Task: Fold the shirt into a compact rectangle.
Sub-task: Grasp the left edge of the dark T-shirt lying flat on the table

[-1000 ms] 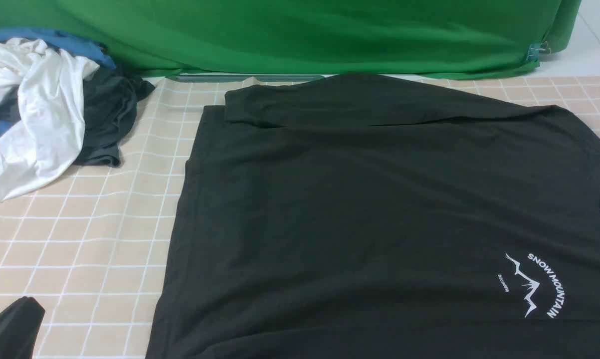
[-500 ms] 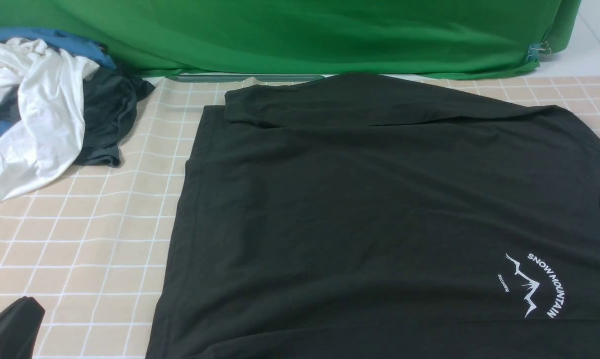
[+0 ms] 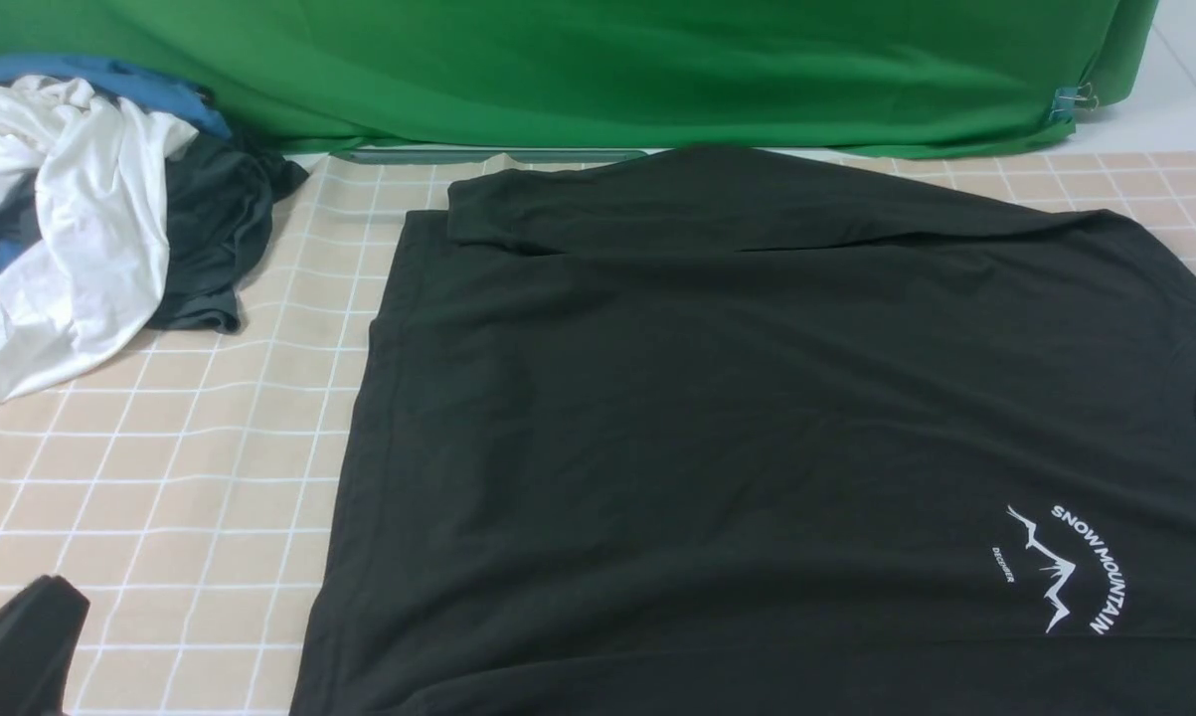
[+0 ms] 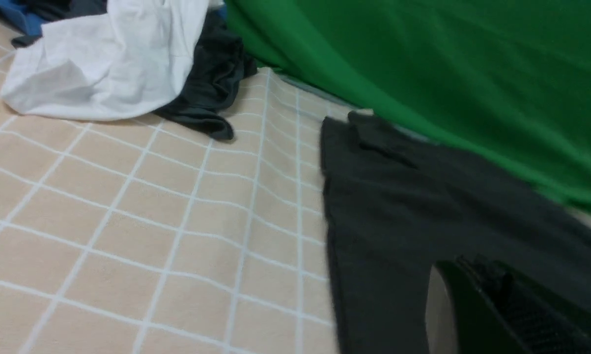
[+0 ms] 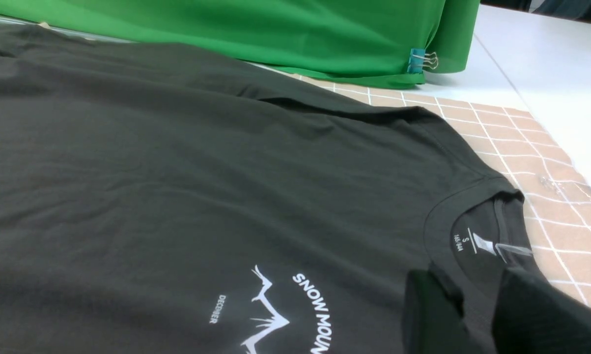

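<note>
In the lower left corner of the front view the left fingers (image 3: 23, 641) are hanging over the table (image 3: 160, 477), pressed together, with nothing showing between them. They are staying clear of the shirt's (image 3: 757, 418) left edge. The right fingers (image 5: 433, 314) are showing only in the right wrist view. They are standing apart at the collar, with the neck label (image 5: 472, 243) just beyond them. Whether they are touching the cloth I cannot tell. The shirt is lying flat, front up, filling the middle and right of the front view. Its collar is pointing toward the right edge, its print (image 3: 1065, 567) is sitting at lower right, and a folded-over layer is lying along its far edge. At upper left a pile of clothes (image 3: 71, 219) is sitting well apart from it. A green cloth (image 3: 598, 70) is hanging along the top, with a clip (image 3: 1075, 99) pinching its right end.
</note>
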Tool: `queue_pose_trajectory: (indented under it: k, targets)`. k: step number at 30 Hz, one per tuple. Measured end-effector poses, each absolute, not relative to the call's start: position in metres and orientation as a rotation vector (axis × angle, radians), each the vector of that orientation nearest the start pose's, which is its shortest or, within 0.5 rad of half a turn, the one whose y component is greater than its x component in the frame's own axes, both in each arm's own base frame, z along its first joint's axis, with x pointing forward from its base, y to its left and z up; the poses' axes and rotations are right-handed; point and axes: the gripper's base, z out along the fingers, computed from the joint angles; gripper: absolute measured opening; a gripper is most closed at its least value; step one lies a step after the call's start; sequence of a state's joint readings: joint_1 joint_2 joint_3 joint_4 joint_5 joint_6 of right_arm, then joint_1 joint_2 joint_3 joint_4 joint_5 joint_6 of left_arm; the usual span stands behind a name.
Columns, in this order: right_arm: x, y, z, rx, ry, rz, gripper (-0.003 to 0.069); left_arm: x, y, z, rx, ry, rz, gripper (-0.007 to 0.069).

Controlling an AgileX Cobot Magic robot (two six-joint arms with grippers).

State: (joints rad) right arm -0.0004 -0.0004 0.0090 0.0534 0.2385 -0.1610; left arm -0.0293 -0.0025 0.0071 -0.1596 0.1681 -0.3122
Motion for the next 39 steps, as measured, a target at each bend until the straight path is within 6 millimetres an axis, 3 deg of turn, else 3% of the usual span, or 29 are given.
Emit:
queue_pose_trajectory:
  k: [4,15,19,21,23,28,32,33,35,36,37,39]
  targets:
    - [0.056,0.001,0.189,-0.103,1.727,-0.07,0.0239,0.056,-0.004,0.204,-0.533,1.502,-0.624,0.0013]
    - [0.056,0.001,0.191,-0.093,1.707,-0.06,0.0239,0.052,0.008,0.231,-0.619,1.138,-0.724,0.0013]
    - [0.057,0.002,0.2,0.113,1.604,0.149,0.0239,0.044,0.014,0.247,-0.66,0.887,-0.861,0.0013]
    - [0.057,0.001,0.207,0.261,1.508,0.288,0.0239,0.041,0.012,0.256,-0.656,0.836,-0.941,0.0013]
    - [0.056,-0.001,0.213,0.374,1.421,0.4,0.0239,0.036,0.007,0.277,-0.608,0.846,-0.992,0.0013]
    - [0.055,-0.004,0.22,0.457,1.318,0.489,0.0234,0.036,-0.001,0.331,-0.588,1.091,-0.913,0.0013]
    - [0.054,-0.005,0.223,0.463,1.282,0.496,0.0235,0.054,-0.002,0.359,-0.6,1.455,-0.671,0.0013]
    - [0.053,-0.006,0.228,0.47,1.228,0.505,0.0235,0.066,-0.005,0.364,-0.565,1.696,-0.553,0.0013]
    - [0.052,-0.007,0.233,0.488,1.174,0.535,0.0231,0.086,-0.011,0.36,-0.553,1.972,-0.518,0.0013]
    - [0.051,-0.007,0.235,0.492,1.171,0.546,0.023,0.088,-0.012,0.361,-0.54,1.997,-0.512,0.0013]
    - [0.05,-0.006,0.244,0.491,1.175,0.579,0.0211,0.101,-0.018,0.351,-0.523,2.197,-0.513,0.0013]
    - [0.041,0.0,0.276,0.433,1.23,0.619,0.0148,0.124,-0.026,0.334,-0.433,2.408,-0.531,0.0013]
